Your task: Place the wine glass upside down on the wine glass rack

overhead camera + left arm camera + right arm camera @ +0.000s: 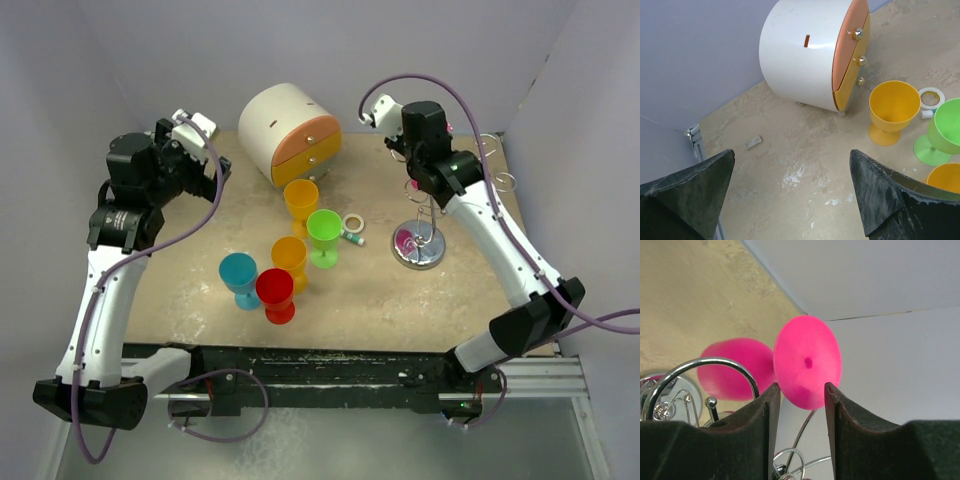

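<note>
right gripper point(800, 395) is letting go of wine glass point(807, 362) at rack point(705, 365) top | left gripper point(792, 155) is gaping | I'd be easing slowly off its stem at a rack arm

Pink wine glass point(807, 362) — silver-chrome rack point(424, 255)

Pink wine glass point(807, 362), foot toward camera, beside chrome rack point(428, 258)

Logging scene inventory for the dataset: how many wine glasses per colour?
yellow-orange glasses: 2
green glass: 1
blue glass: 1
red glass: 1
pink glass, at right gripper: 1
Total: 6
</note>
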`<state>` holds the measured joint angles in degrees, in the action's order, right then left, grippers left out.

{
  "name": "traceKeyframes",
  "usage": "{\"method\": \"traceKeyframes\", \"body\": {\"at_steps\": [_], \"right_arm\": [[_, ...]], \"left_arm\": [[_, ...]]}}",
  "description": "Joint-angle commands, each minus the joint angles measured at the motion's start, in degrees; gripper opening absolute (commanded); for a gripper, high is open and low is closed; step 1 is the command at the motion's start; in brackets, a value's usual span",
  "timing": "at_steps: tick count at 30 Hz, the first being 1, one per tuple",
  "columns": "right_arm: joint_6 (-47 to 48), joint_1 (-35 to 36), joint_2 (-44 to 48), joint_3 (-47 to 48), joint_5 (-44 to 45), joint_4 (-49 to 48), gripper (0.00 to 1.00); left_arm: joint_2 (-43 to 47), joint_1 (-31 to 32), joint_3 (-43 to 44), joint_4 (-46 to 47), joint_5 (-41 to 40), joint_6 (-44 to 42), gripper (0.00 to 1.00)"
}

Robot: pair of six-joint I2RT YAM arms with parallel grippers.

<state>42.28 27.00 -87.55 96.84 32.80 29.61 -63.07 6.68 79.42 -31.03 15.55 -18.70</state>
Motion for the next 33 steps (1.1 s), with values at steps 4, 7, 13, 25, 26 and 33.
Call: {"method": "traceKeyframes", "body": {"at_steps": [4,7,13,25,26,33], "right_arm": [[-1.92,0.33,3.41,2.3,-0.82,0.96,0.48],[-2.27,0.33,4.21,2.62,-1.38,1.54,0.48],[-3.2,0.74,5.66,2.61,-3.1,3.64,0.48],[-5.67,2.65,8.64,3.42,-6.34,7.06,0.49],[-6.01,2.84,8.81,3.64,-6.8,7.5,0.49],[-9.19,3.32,10.66,4.92,-11.89,11.08,0.5]], "left_arm": [[-0.83,0.0,-1.92,-0.43,-0.56,-1.79,0.99],[-0.98,0.0,-2.85,-1.25,-0.7,-2.41,0.99],[-1.26,0.0,-4.88,-4.52,1.34,-2.36,0.99],[-3.48,0.0,-6.98,-20.3,13.12,-9.01,0.98],[-3.54,0.0,-7.19,-21.87,14.0,-10.22,0.98],[-3.28,0.0,-9.49,-27.23,12.95,-16.37,0.94]]}}
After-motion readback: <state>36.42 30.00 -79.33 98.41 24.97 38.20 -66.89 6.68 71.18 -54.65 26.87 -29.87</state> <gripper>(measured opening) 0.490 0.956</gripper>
